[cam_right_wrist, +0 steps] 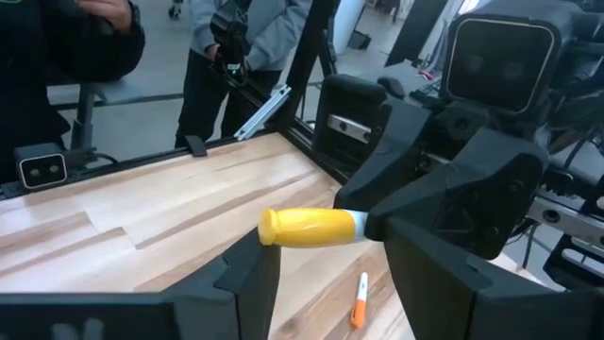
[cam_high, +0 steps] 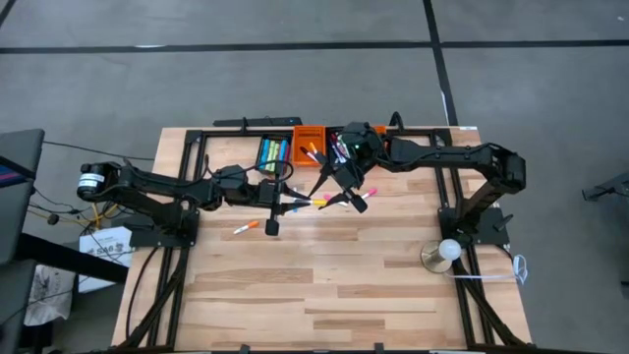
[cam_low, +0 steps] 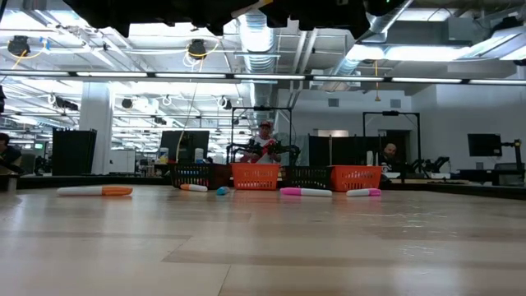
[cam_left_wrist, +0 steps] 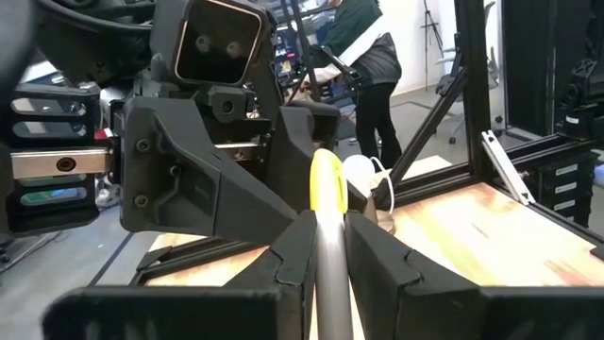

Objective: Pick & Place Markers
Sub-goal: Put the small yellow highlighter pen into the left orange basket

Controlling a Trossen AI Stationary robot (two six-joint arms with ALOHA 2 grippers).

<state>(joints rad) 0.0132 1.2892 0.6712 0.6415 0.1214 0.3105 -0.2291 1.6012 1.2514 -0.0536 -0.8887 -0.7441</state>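
Both arms are extended toward table centre, the left gripper clamped and the right gripper spread facing it.

Light wooden table of butcher-block planks. Directly on it: orange bin and black bin at the far edge, loose markers scattered mid-table, a small round lamp base near the right arm's mount.

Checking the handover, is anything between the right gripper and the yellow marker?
Nothing visible. The left gripper holds the yellow marker by its body; the cap end lies bare before the open right gripper.
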